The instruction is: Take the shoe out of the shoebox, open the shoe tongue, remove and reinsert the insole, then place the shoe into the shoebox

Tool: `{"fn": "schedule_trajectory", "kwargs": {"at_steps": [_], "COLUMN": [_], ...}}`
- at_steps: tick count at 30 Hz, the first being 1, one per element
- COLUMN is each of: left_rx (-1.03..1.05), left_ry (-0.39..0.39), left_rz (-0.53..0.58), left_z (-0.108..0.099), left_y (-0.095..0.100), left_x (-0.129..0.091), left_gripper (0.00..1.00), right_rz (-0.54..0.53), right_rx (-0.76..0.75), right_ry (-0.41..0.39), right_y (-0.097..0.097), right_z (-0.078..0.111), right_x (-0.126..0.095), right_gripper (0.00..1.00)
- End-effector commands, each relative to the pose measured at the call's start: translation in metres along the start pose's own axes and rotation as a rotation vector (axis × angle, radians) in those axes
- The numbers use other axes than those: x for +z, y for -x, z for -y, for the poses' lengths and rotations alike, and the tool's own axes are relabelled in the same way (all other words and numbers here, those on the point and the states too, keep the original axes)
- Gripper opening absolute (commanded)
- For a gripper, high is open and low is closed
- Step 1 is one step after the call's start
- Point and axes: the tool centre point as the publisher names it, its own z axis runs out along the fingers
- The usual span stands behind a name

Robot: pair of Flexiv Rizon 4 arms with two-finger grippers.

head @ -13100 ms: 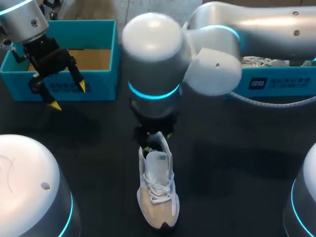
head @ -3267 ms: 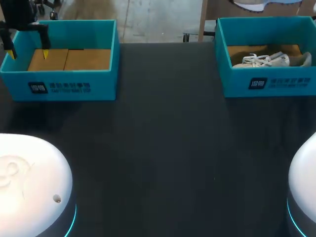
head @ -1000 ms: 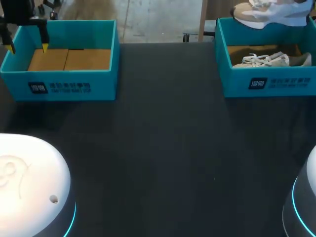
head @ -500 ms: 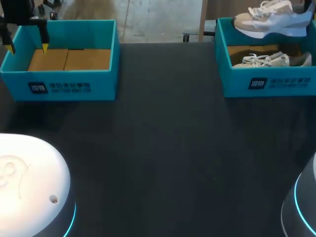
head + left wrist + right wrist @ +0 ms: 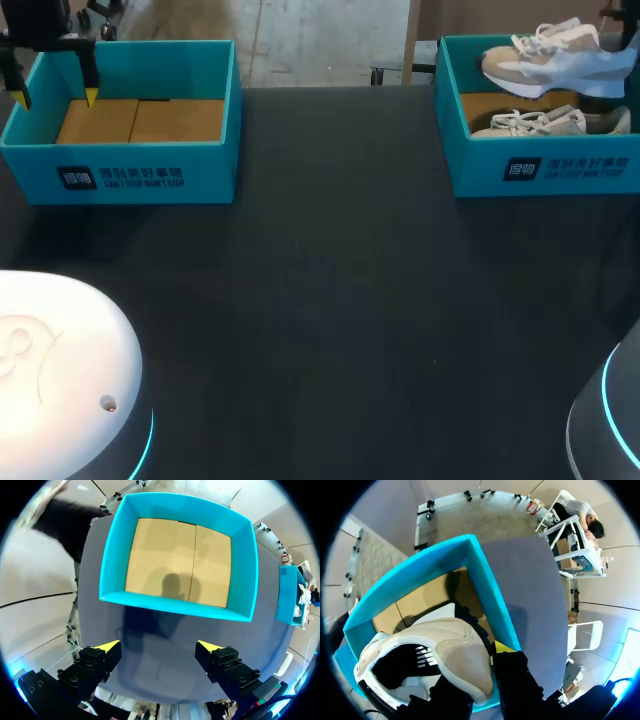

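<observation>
Left claw (image 5: 57, 98): spread wide, nothing between its yellow-tipped fingers. In the head view it sits at the far left corner of the bench, over the left end of the left-hand teal cardboard shoebox (image 5: 140, 176). In the left wrist view the claw (image 5: 159, 647) hangs on the near side of this box (image 5: 175, 605), short of its nearest wall. The box holds only its brown cardboard floor (image 5: 180, 560), on which a shadow falls.

Dark bench (image 5: 330, 300): its surface runs between the two boxes, which stand well apart at the far edge.

Right-hand teal cardboard shoebox (image 5: 545, 170): stands at the far right of the bench with its top open. A second pale trainer (image 5: 540, 122) lies on its side inside, laces facing the box's front wall.

White and beige lace-up trainer (image 5: 555, 62): held above the right-hand shoebox, over its far half, sole down and toe pointing towards the middle of the bench. It sits above the second pale trainer; whether the two touch cannot be told.

Right claw (image 5: 482, 677): pinching the white and beige trainer (image 5: 455, 650) at the heel, one yellow tip showing beside the heel collar. Below the trainer, a corner of the right-hand shoebox (image 5: 485, 580) is in sight.
</observation>
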Motion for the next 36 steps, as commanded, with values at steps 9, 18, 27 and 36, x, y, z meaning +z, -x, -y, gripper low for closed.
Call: {"fn": "schedule_trajectory", "kwargs": {"at_steps": [9, 18, 27, 36], "left_rx": [0.001, 0.001, 0.001, 0.001], "left_ry": [-0.001, -0.001, -0.001, -0.001], "left_rz": [0.0, 0.0, 0.0, 0.0], "left_z": [-0.001, -0.001, -0.001, -0.001], "left_y": [0.001, 0.001, 0.001, 0.001], "left_x": [0.0, 0.0, 0.0, 0.0], "left_gripper": [1.0, 1.0, 1.0, 1.0], "right_rz": [0.006, 0.032, 0.045, 0.05], "right_rx": [0.009, 0.019, 0.046, 0.054], "right_ry": [0.04, 0.05, 0.052, 0.035], "right_y": [-0.007, -0.014, -0.017, -0.017], "right_z": [-0.009, -0.021, -0.029, -0.035], "right_x": [0.003, 0.01, 0.026, 0.042], "right_gripper": [0.0, 0.0, 0.0, 0.0]}}
